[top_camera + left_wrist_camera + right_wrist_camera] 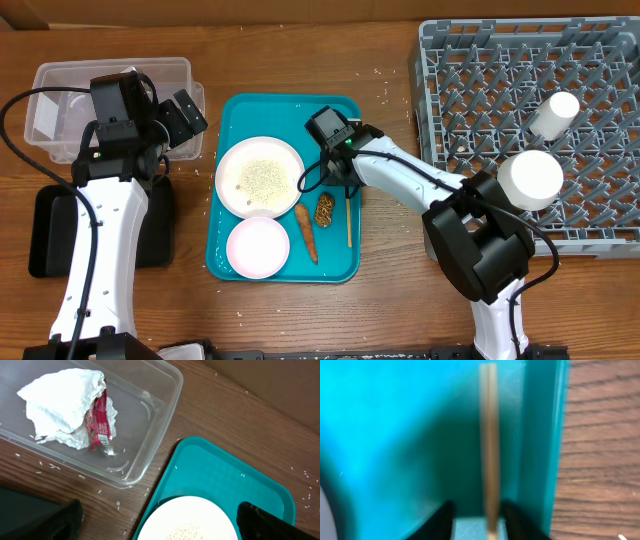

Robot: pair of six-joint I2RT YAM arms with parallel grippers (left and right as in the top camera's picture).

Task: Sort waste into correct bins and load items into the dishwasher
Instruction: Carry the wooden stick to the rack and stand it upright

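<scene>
A teal tray (290, 110) holds a white plate with rice (260, 175), a small white bowl (257, 247), a carrot (307, 232), a brown food scrap (326, 209) and a wooden chopstick (349, 225). My right gripper (341, 180) is low over the chopstick's middle. In the right wrist view its fingers (477, 520) straddle the chopstick (489, 435) with a gap on the left, and it is closing. My left gripper (185, 120) hangs open and empty (160, 522) between the clear bin (165, 410) and the plate (185, 525).
The clear bin (60, 75) at the far left holds a crumpled tissue (65, 405) and a red wrapper (99, 422). A black bin (45, 230) sits in front of it. A grey dish rack (500, 90) at the right holds a white cup (553, 113) and a white bowl (530, 178).
</scene>
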